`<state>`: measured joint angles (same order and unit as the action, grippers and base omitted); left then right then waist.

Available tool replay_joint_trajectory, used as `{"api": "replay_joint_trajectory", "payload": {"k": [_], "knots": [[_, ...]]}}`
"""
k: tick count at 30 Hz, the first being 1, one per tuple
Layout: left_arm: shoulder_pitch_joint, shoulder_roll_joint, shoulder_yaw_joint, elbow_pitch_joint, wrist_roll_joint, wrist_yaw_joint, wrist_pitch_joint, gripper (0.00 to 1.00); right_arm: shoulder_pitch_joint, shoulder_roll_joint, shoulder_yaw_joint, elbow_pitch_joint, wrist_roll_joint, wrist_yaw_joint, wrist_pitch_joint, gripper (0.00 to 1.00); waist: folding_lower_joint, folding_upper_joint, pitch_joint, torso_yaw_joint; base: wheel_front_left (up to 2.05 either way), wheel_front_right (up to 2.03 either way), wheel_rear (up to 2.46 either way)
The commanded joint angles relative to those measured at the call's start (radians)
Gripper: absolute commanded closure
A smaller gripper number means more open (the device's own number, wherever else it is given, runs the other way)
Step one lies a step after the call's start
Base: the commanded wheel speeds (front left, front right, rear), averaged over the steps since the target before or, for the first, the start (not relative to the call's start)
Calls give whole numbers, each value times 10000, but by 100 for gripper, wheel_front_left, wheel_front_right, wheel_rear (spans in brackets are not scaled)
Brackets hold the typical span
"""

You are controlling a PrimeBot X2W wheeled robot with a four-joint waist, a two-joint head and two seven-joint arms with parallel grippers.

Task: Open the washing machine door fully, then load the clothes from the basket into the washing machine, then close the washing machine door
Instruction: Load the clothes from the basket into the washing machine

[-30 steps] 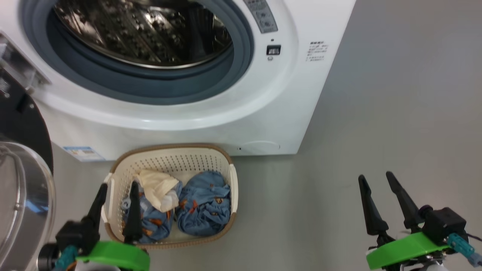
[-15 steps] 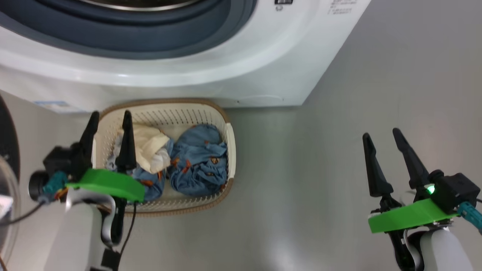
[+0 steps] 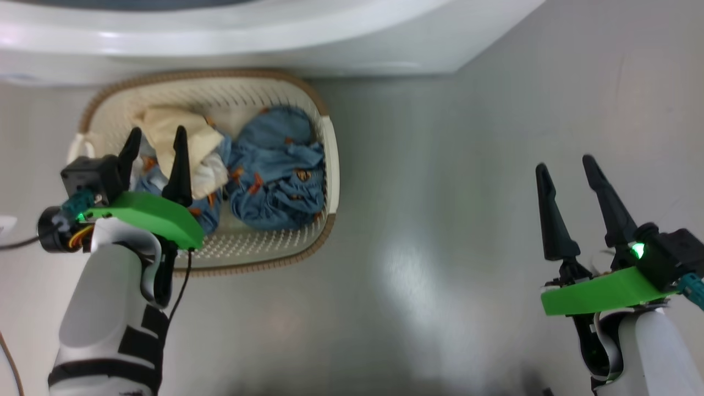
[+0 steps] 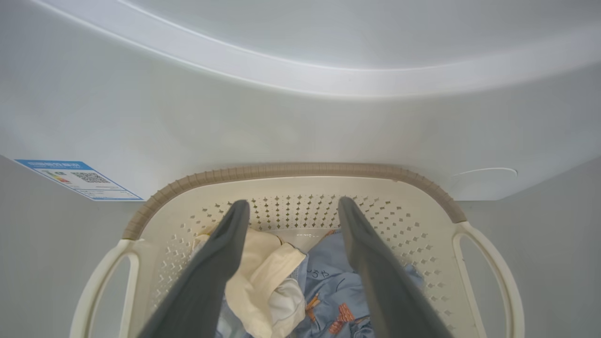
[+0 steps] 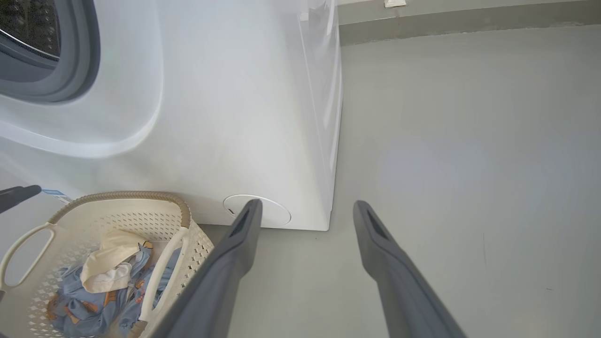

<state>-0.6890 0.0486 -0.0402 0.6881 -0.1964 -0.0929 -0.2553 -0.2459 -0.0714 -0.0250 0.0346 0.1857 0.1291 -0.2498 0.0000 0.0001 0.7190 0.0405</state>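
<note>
The washing machine (image 3: 231,38), a white front-loader, stands on the grey floor (image 3: 467,192). Its grey rubber gasket (image 5: 80,61) and a slice of steel drum (image 5: 28,23) are exposed, and a blue label sticker (image 4: 77,179) sits low on its front. The basket (image 3: 330,159), cream, perforated and brown-rimmed, sits upright just before the machine's foot. In it lie the clothes: crumpled blue garments (image 3: 278,181) with orange prints, with a cream cloth (image 3: 170,129) on top at the left.

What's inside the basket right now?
The basket holds blue printed garments and a cream cloth lying on top of them toward one side. The open left tool hangs over that side, hiding part of the pile; anything beneath it is covered.
</note>
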Motion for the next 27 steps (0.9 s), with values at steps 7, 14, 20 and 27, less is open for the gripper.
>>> {"api": "replay_joint_trajectory", "payload": {"k": [7, 14, 20, 27], "knots": [[-1278, 823, 261, 2711, 181, 166, 39, 0, -31, 57, 185, -456, -47, 16, -120, 0, 0, -1, 1828, -198, 0, 0, 0], [-2152, 1104, -94, 4395, 537, 574, 589, 0, 10, 123, 185, -527, 12, 16, -120, 0, 0, -1, 2295, -394, 0, 0, 0], [-2646, 1017, -303, 5010, 636, 713, 691, 0, 68, 155, 210, -536, 5, 16, -120, 0, 0, -1, 2435, -360, 0, 0, 0], [-3122, 1189, -459, 5653, 728, 1229, 1295, 0, -27, 180, 330, -547, -11, 16, -120, 0, 0, -1, 2660, -383, 0, 0, 0]]}}
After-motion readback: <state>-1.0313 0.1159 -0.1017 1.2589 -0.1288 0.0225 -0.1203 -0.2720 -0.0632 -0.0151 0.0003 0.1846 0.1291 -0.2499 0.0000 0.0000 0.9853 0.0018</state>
